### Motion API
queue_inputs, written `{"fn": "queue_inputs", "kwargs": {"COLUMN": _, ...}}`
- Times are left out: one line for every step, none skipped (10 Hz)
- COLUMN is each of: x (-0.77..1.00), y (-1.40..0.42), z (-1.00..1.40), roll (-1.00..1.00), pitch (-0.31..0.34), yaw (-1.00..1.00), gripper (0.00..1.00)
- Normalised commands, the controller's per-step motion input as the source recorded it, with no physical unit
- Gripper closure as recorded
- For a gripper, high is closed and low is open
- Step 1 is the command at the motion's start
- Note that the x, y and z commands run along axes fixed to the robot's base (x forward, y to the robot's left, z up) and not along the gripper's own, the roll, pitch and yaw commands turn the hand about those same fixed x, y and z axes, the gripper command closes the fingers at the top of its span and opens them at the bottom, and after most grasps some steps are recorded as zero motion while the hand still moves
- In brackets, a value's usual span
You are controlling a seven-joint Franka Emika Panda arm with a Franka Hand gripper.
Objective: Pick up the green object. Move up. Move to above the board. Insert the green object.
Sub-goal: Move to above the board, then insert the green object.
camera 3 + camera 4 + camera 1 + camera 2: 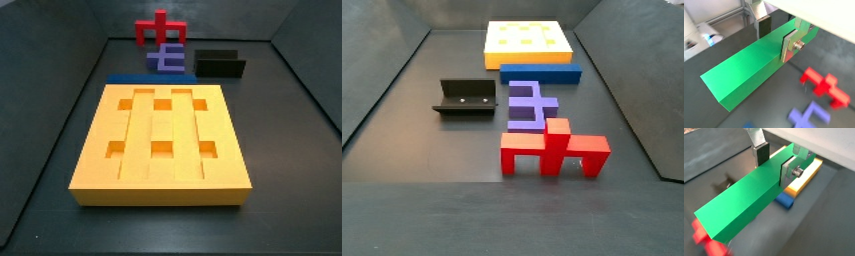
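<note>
Between gripper (776, 36) fingers, green bar (751, 70) clamped, lifted off floor in both wrist views. Pickup and lift look done. Board (163, 150) recesses empty; bar and gripper absent from side views. Move over board, insertion remain.

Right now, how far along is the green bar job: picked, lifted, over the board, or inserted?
Picked and lifted, it seems: in both wrist views the gripper is shut on the green object, which hangs above the floor pieces. Neither side view shows bar or gripper. In hand: the move over; the board shows just beyond the bar. Left: inserting; the board's recesses look empty.
</note>
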Motion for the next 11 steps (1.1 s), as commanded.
{"fn": "queue_inputs", "kwargs": {"x": 0.8, "y": -1.4, "z": 0.18, "roll": 0.09, "pitch": 0.428, "yaw": 0.0, "gripper": 1.0}}
{"fn": "queue_inputs", "kwargs": {"x": 0.83, "y": -1.4, "z": 0.19, "roll": -0.03, "pitch": 0.352, "yaw": -0.01, "gripper": 1.0}}
{"fn": "queue_inputs", "kwargs": {"x": 0.83, "y": -1.4, "z": 0.19, "roll": 0.0, "pitch": 0.264, "yaw": 0.0, "gripper": 1.0}}
{"fn": "queue_inputs", "kwargs": {"x": 0.82, "y": -1.4, "z": 0.2, "roll": 0.03, "pitch": 0.189, "yaw": 0.01, "gripper": 1.0}}
{"fn": "queue_inputs", "kwargs": {"x": 0.85, "y": -1.4, "z": 0.21, "roll": 0.0, "pitch": 0.144, "yaw": 0.01, "gripper": 1.0}}
{"fn": "queue_inputs", "kwargs": {"x": 0.87, "y": -1.4, "z": 0.21, "roll": 0.01, "pitch": 0.149, "yaw": 0.01, "gripper": 1.0}}
{"fn": "queue_inputs", "kwargs": {"x": 0.92, "y": -1.4, "z": 0.22, "roll": 0.01, "pitch": 0.165, "yaw": 0.01, "gripper": 1.0}}
{"fn": "queue_inputs", "kwargs": {"x": 0.51, "y": -0.72, "z": 0.12, "roll": 0.04, "pitch": 0.166, "yaw": 0.01, "gripper": 1.0}}
{"fn": "queue_inputs", "kwargs": {"x": 0.24, "y": -0.29, "z": 0.07, "roll": 0.05, "pitch": 0.137, "yaw": 0.0, "gripper": 1.0}}
{"fn": "queue_inputs", "kwargs": {"x": 0.0, "y": 0.0, "z": 0.0, "roll": -0.01, "pitch": 0.0, "yaw": 0.0, "gripper": 1.0}}
{"fn": "queue_inputs", "kwargs": {"x": 0.04, "y": -0.04, "z": -0.03, "roll": -0.01, "pitch": 0.0, "yaw": -0.03, "gripper": 1.0}}
